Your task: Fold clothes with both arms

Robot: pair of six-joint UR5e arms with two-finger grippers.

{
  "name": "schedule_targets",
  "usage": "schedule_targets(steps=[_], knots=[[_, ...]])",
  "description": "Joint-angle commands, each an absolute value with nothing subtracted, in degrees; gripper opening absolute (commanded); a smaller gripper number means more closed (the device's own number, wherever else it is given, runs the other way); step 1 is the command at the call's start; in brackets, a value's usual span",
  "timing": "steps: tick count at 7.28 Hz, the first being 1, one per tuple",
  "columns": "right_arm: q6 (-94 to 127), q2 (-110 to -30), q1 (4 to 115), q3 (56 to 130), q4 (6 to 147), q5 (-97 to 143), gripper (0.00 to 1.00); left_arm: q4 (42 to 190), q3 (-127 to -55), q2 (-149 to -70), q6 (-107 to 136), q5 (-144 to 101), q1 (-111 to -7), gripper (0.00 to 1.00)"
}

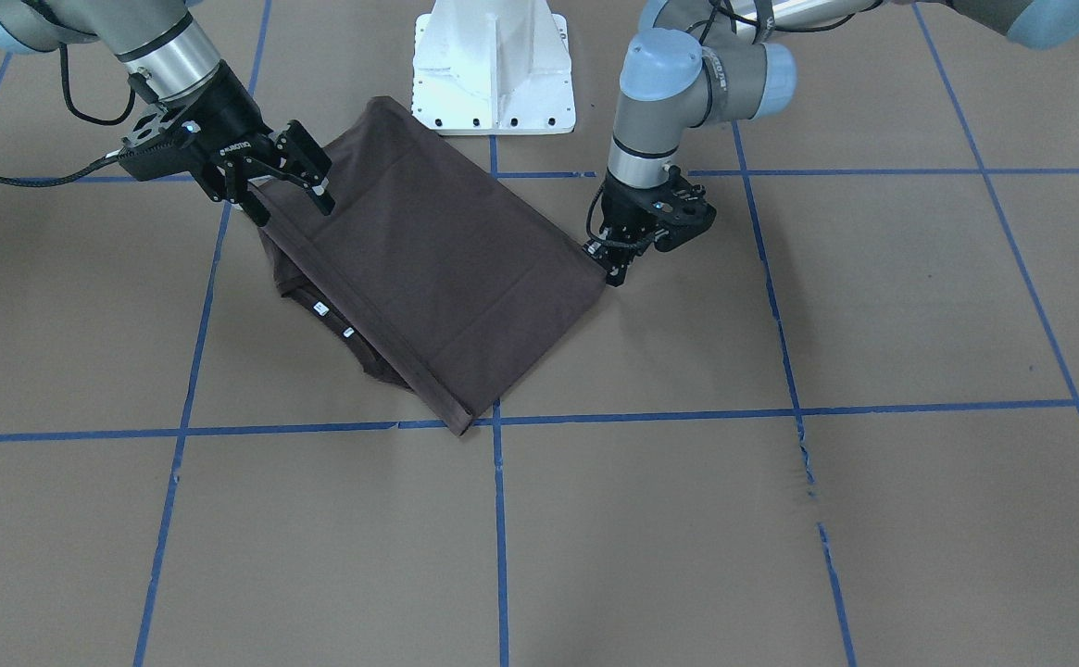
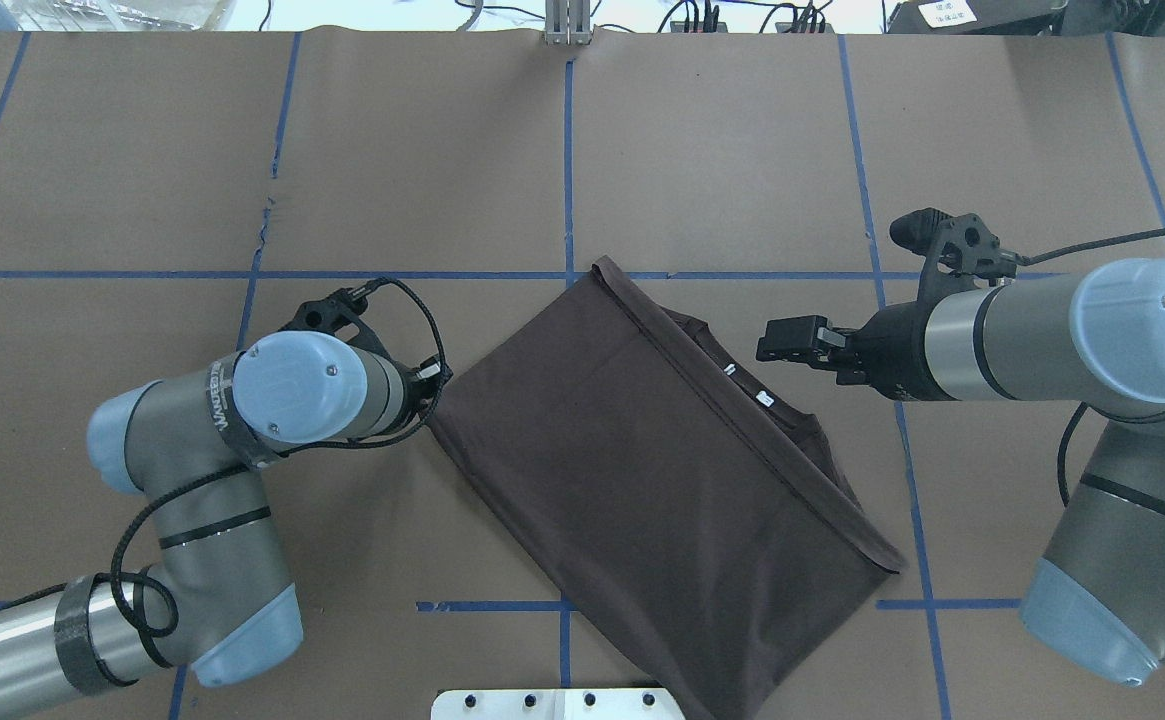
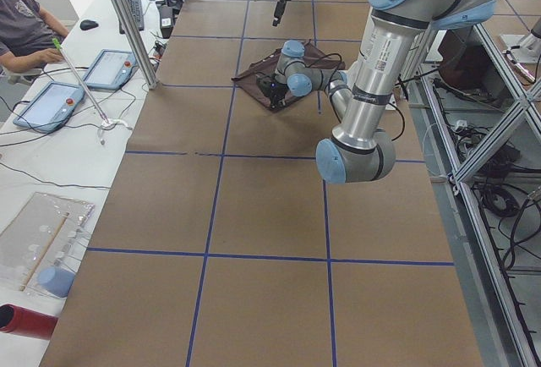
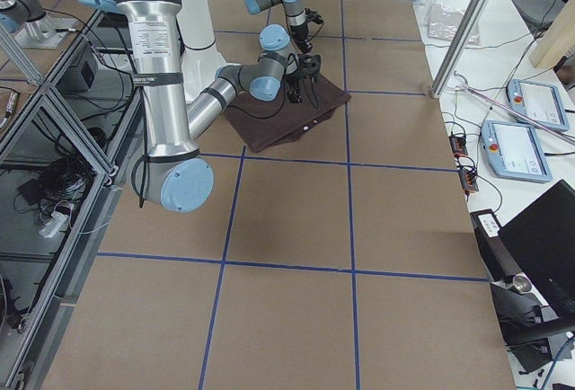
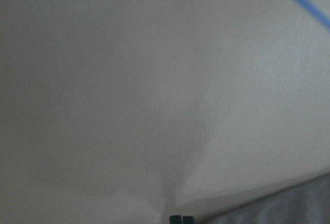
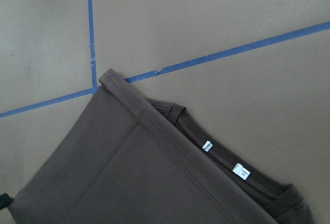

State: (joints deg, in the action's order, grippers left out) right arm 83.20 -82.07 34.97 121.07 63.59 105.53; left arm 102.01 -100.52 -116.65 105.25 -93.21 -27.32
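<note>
Front and overhead cameras, opposed, share the T-shirt point(image 1: 437, 269).

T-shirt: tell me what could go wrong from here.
The left gripper looks shut at a corner of the T-shirt; pulling away could drag the fold askew. The right gripper hangs open by the layered hem edge; closing there, it would pinch only air.
</note>
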Motion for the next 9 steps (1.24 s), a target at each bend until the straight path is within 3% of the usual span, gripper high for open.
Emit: schedule_targets(steps=[1, 3, 5, 8, 9], knots=[[83.23, -82.00, 34.98, 121.11, 63.63, 105.56, 1.00, 103.35, -94.87, -119.07, 98.02, -93.08, -34.16, 0.00], [83.23, -82.00, 34.98, 121.11, 63.63, 105.47, 1.00, 113.84, -82.07, -124.16, 92.57, -92.99, -38.13, 0.00], [83.23, -82.09, 34.98, 121.11, 63.63, 105.47, 1.00, 123.18, -66.44, -134.68, 86.34, -91.68, -40.07, 0.00], [83.32, -82.18, 34.98, 121.11, 63.63, 105.47, 1.00, 135.75, -54.44, -140.62, 80.36, -89.39, -40.61, 0.00], [83.32, -82.09, 34.89, 121.03, 63.63, 105.47, 1.00, 136.05, -53.62, -140.62, 78.24, -88.51, -41.21, 0.00]])
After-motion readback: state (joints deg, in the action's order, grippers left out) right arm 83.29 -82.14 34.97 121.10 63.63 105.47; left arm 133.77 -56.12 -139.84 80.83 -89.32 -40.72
